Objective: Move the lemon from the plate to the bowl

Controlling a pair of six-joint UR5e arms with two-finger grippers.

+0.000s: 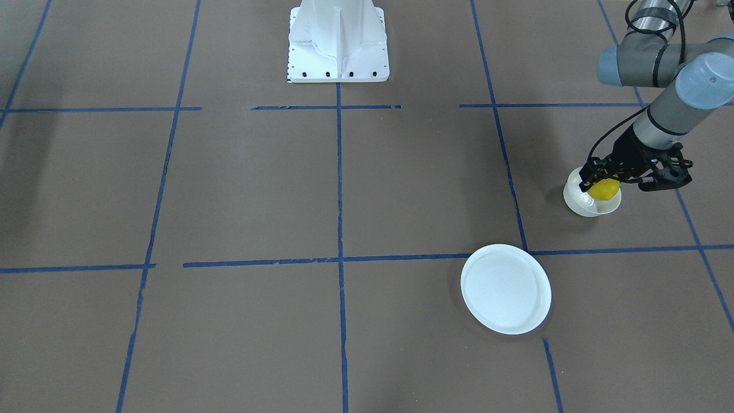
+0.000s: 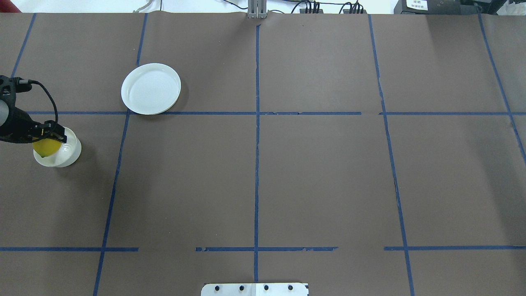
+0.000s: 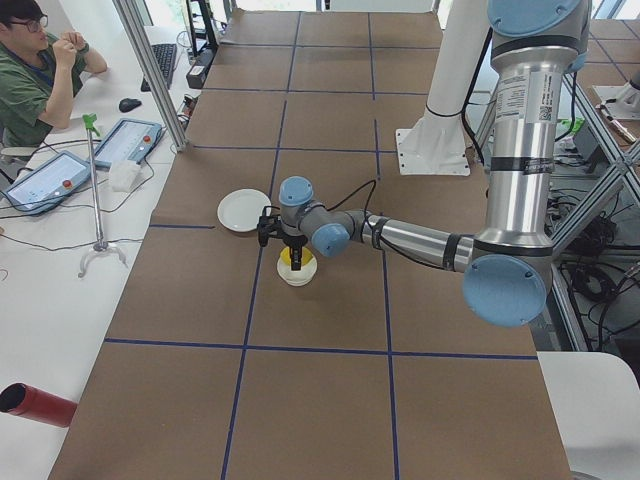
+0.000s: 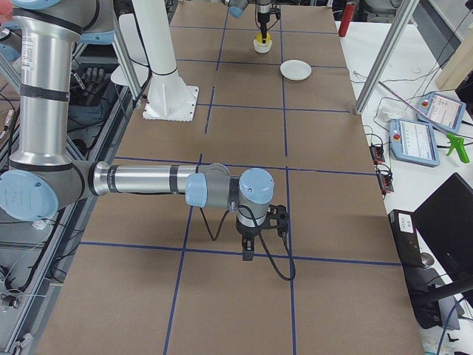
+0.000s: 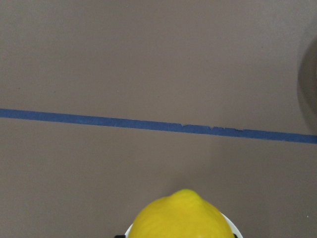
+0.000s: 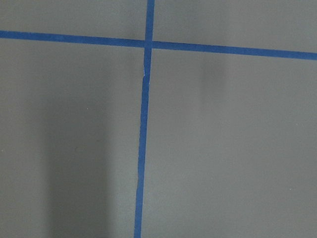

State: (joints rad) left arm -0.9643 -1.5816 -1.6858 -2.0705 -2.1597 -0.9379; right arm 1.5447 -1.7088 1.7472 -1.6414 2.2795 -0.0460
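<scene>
Left gripper (image 1: 597, 180) over the bowl (image 1: 576, 203), fingers closed on the lemon (image 1: 605, 189). The fruit sits at or just inside the rim; I cannot tell whether it touches the bottom. Release looks like the step in hand. It would be best done low and centred, with the fingers opening only a little so the fruit settles rather than rolls, then a straight lift clear of the rim. Lemon is bright yellow, smooth and oval, its pointed tip showing in the left wrist view. Plate (image 1: 506, 288) is bare, well apart from the bowl. Right gripper (image 4: 247, 250) hangs low over the table far off; I cannot tell how its fingers stand.
</scene>
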